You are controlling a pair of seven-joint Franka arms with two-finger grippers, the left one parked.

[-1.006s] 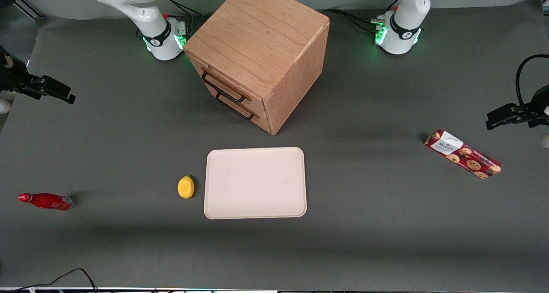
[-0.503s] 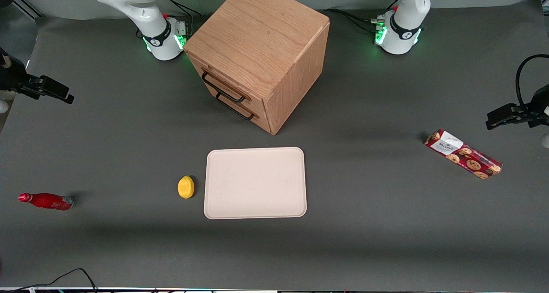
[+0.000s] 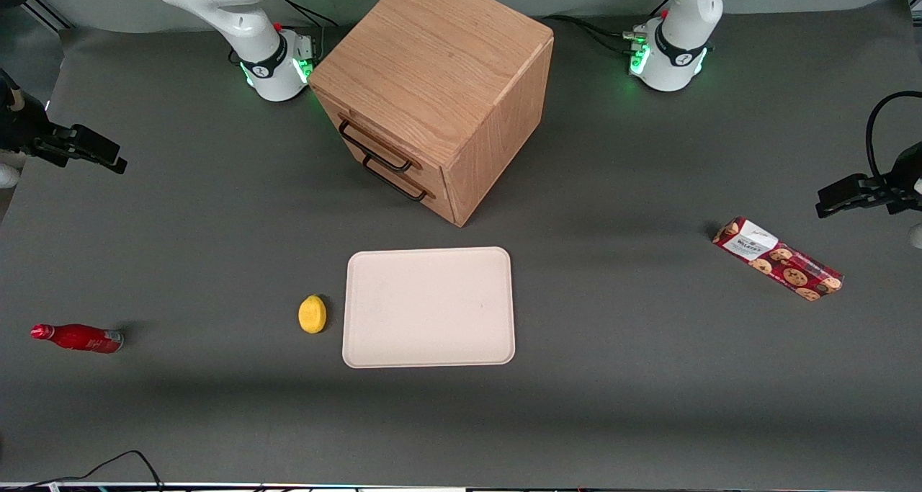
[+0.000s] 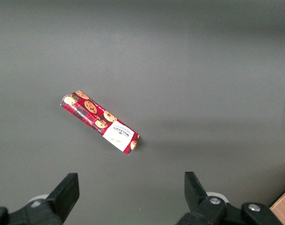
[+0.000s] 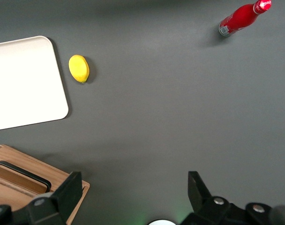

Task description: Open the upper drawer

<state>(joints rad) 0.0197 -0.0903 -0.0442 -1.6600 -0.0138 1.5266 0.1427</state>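
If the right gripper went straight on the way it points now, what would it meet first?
Probably bare table. The open gripper hangs high, pointing down at the grey surface, with the cabinet corner beside its line and the lemon and red bottle well clear.

A cream tray [image 3: 428,307] lies flat on the grey table [image 3: 619,377], a lemon [image 3: 312,314] just beside it. A red bottle [image 3: 76,337] lies toward the working arm's end; a cookie box [image 3: 777,258] toward the parked arm's.
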